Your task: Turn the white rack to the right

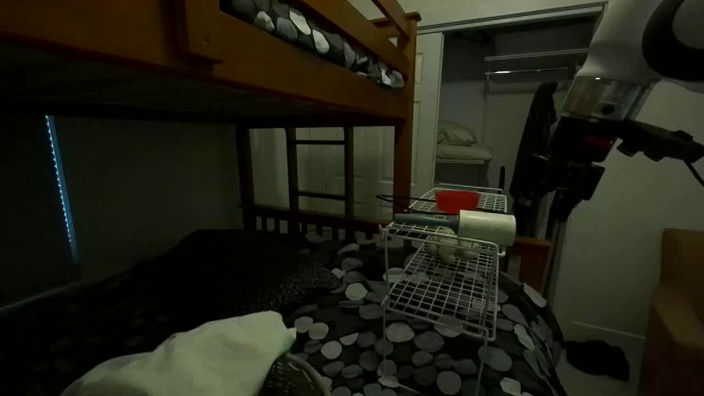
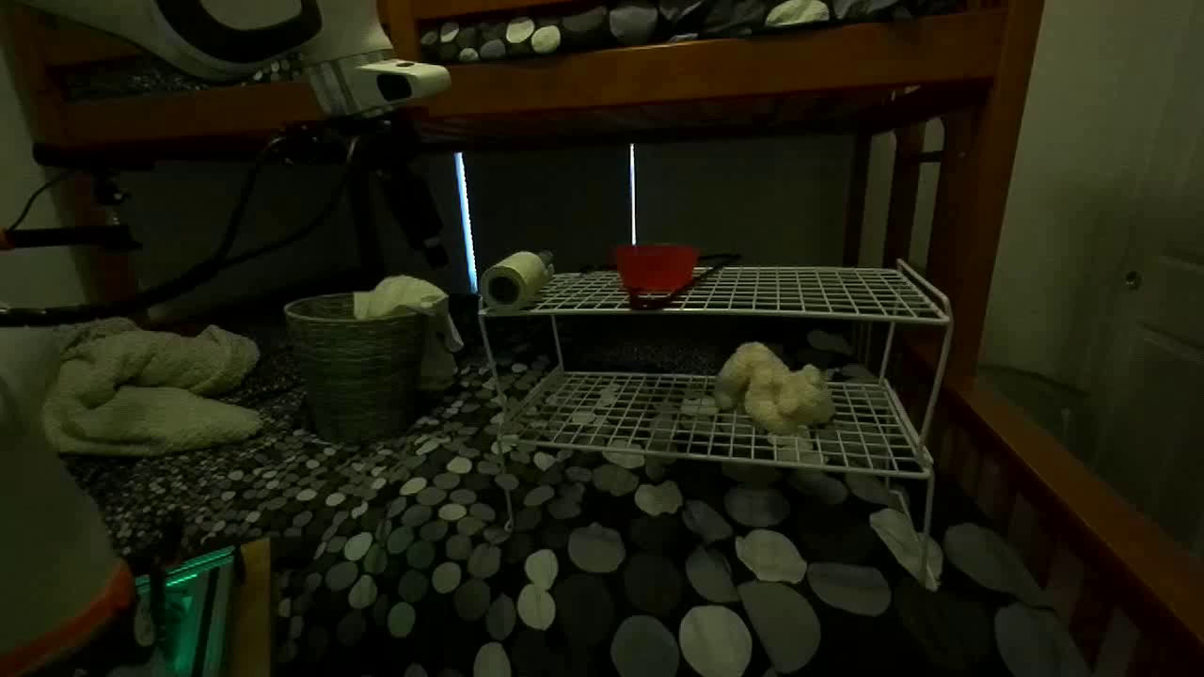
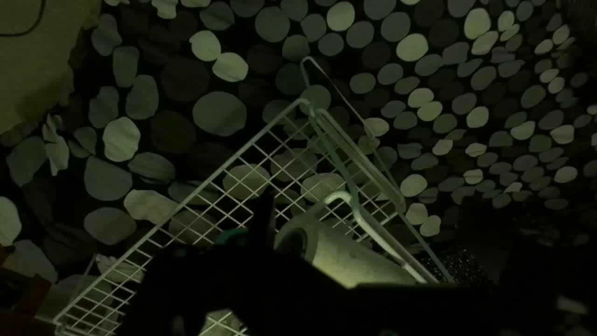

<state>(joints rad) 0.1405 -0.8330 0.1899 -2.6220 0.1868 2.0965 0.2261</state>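
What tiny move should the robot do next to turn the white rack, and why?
I'd probably bring the gripper closer to the nearest end of the white rack, taking care around the roller lying on top there. An exterior view shows a gap between gripper and rack, so the gripper likely can't turn it yet.

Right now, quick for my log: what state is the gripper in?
Gripper: too dark to tell whether open or closed; no held object can be made out.
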